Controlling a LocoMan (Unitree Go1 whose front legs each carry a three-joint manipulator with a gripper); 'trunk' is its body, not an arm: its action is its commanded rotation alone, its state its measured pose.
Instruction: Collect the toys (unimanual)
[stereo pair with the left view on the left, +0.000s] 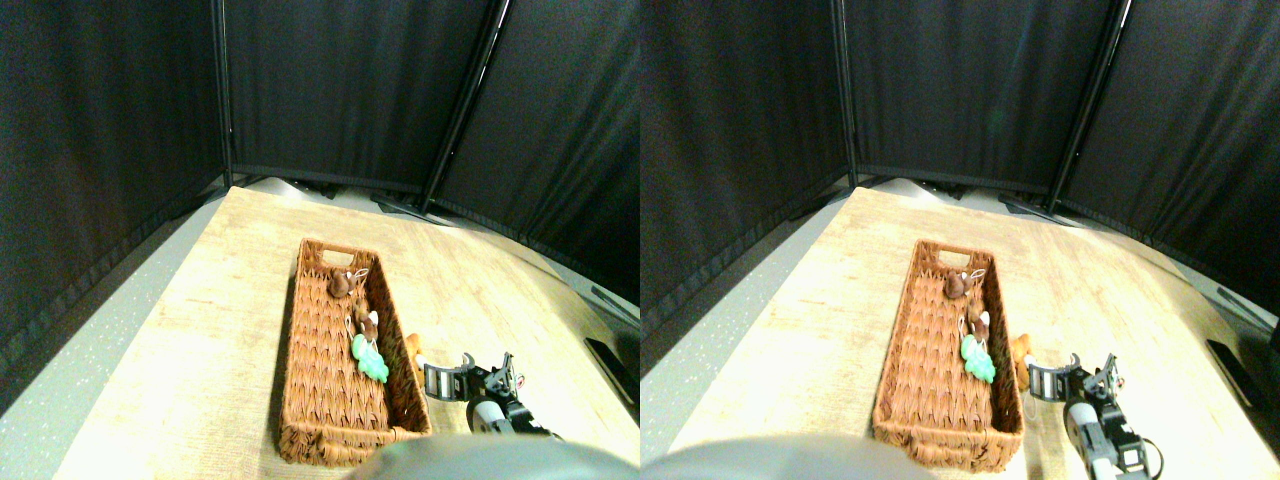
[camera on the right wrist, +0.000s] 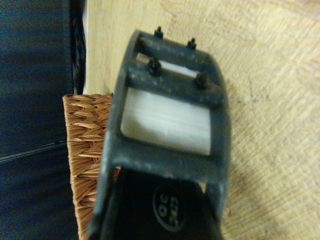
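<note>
Low at the right, the right tool (stereo pair with the left view on the left: 432, 381) hovers over the counter (stereo pair with the left view on the left: 200, 330) just beside the wicker basket (stereo pair with the left view on the left: 325, 390); I cannot tell whether it is spread. Inside the basket lie a green toy (stereo pair with the left view on the left: 371, 360) and two brown toys (stereo pair with the left view on the left: 341, 284); an orange one (stereo pair with the left view on the left: 414, 349), perhaps, sits outside its right wall.

Your stereo pair looks forward and down from above the wooden table (stereo pair with the left view on the left: 200, 330), taking in the whole wicker basket (stereo pair with the left view on the left: 330, 400). Your wrist camera sits close behind the jaw, sharing only the basket's wall and nearby tabletop.
</note>
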